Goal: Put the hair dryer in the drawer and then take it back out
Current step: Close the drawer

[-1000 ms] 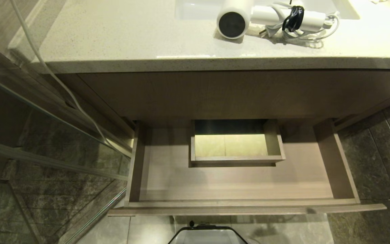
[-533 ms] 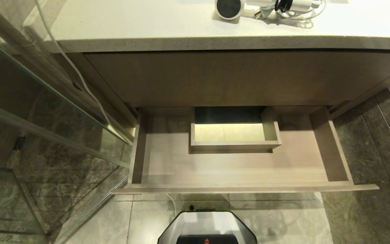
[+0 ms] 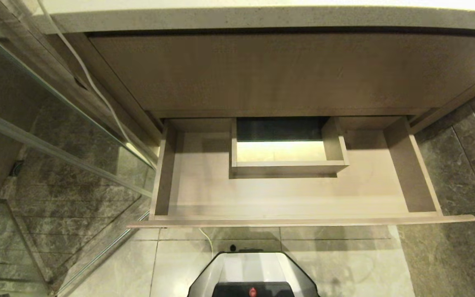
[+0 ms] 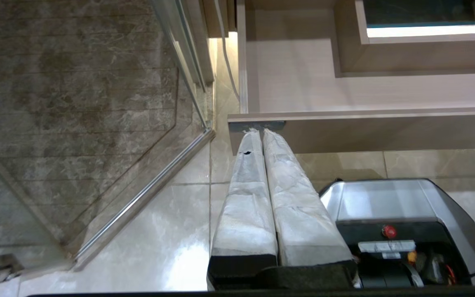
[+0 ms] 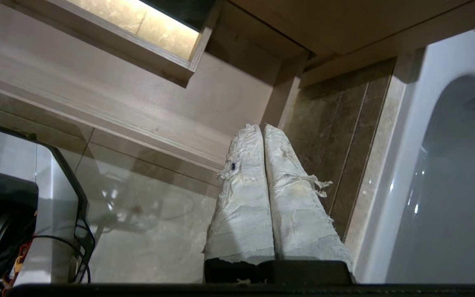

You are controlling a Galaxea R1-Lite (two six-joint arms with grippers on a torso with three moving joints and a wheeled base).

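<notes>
The wide light-wood drawer (image 3: pixel 295 196) stands pulled open below the counter, with nothing lying in it and a boxed notch (image 3: pixel 287 167) at the middle of its back. The hair dryer is out of view. Neither arm shows in the head view. In the left wrist view my left gripper (image 4: pixel 260 131) is shut and empty, its tips before the left end of the drawer front (image 4: pixel 386 132). In the right wrist view my right gripper (image 5: pixel 260 127) is shut and empty, near the right end of the drawer (image 5: pixel 146 111).
The stone counter edge (image 3: pixel 262 18) runs along the top. A glass shower panel (image 3: pixel 56 136) and a white cord (image 3: pixel 97 95) are on the left. A white bathtub (image 5: pixel 447 165) lies to the right. My base (image 3: pixel 254 276) stands on the tiled floor before the drawer.
The head view has tipped down: the counter top with the hair dryer has slid up out of the picture, and the drawer and my base now fill more of it. The drawer stays open.
</notes>
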